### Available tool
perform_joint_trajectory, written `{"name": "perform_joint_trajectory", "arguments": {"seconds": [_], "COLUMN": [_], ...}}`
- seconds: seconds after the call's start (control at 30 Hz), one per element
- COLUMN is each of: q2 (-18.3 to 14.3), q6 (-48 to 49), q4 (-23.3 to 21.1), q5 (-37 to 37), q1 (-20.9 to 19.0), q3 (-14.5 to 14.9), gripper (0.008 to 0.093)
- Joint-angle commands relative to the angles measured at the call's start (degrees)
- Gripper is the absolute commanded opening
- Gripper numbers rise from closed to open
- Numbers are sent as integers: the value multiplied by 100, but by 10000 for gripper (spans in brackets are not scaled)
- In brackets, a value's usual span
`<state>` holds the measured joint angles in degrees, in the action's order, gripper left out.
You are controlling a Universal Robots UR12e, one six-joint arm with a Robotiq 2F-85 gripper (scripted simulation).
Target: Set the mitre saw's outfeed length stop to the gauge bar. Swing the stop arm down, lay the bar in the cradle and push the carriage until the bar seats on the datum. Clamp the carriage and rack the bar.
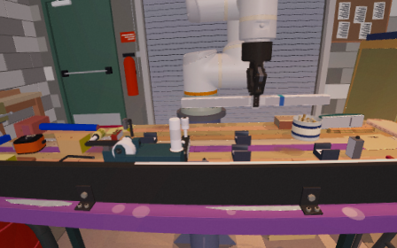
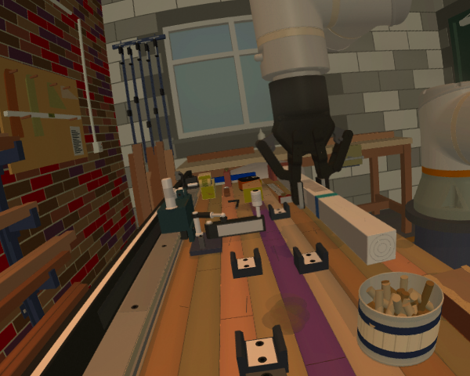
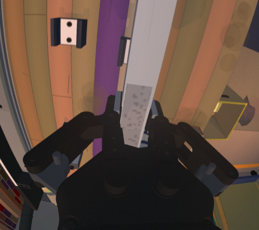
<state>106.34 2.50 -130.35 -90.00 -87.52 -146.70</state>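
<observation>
The gauge bar (image 1: 254, 101), a long pale square bar with a blue band, hangs level in my closed gripper (image 1: 255, 102), gripped near its middle, high above the bench's far side. Below it, black cradle blocks (image 2: 246, 263) (image 2: 310, 258) sit on either side of the purple strip (image 2: 286, 259). The dark green stop carriage (image 1: 145, 152) sits on the rail at the bench's front, left of the bar. Its stop arm (image 2: 235, 226) lies down across the bench. A white knob (image 1: 175, 134) stands on the carriage. The wrist camera shows the bar (image 3: 149, 43) running away from my fingers (image 3: 136, 113).
A striped bucket of dowels (image 2: 400, 316) stands on the bench under the bar's right end. A tape measure (image 1: 29, 143), yellow blocks and small tools clutter the left end. The arm's base (image 2: 450, 182) stands behind the bench. The black fence rail (image 1: 199, 177) runs along the front.
</observation>
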Motion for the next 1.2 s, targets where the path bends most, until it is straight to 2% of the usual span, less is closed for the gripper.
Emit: {"name": "perform_joint_trajectory", "arguments": {"seconds": [0.0, 0.4, 0.7, 0.9, 1.17], "q2": [27, 338, 446, 462, 465], "q6": [64, 1181, 1942, 2191, 2248], "q4": [1, 135, 187, 195, 196], "q5": [-1, -1, 0, 0, 0], "q1": [68, 1186, 1945, 2191, 2247], "q3": [1, -175, -233, -241, -243], "gripper": [80, 80, 80, 80, 80]}}
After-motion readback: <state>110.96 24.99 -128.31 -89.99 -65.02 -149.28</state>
